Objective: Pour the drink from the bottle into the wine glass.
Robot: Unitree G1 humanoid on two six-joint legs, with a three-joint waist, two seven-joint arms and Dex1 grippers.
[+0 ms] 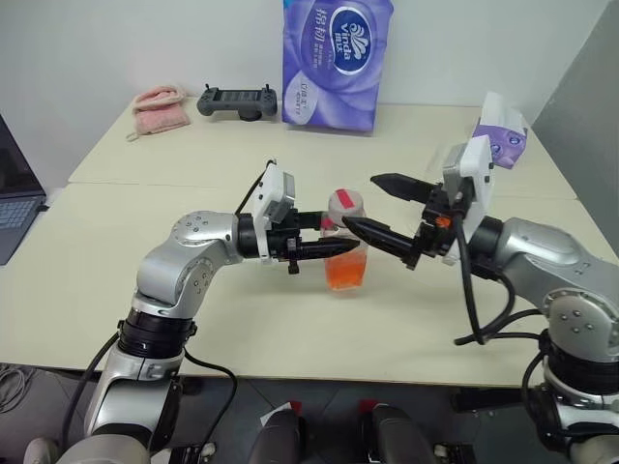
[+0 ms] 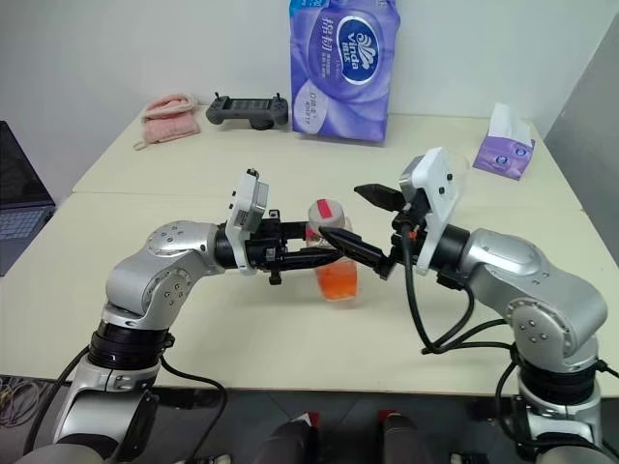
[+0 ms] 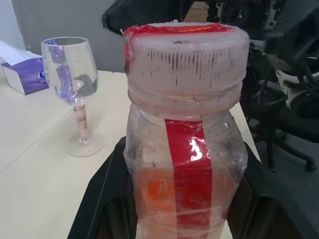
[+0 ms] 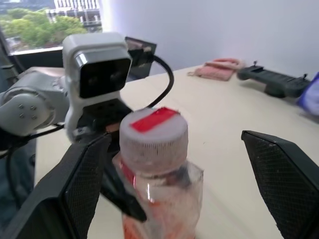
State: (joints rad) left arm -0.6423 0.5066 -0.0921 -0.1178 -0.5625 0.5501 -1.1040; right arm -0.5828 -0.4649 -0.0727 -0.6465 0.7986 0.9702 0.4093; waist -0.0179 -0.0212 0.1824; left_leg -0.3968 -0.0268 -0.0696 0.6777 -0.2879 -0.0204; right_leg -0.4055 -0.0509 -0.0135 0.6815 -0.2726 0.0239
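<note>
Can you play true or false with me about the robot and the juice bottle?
1. The left tool is squeezing the bottle. True.
2. The cap is already off the bottle. False: it sits on the bottle's neck.
3. The right tool is open, with a finger on each side of the cap. True.
4. The wine glass is full of orange drink. False: it has no drink in it; the drink is in the bottle.
5. The glass is lying on its side. False: it stands upright on the table.
</note>
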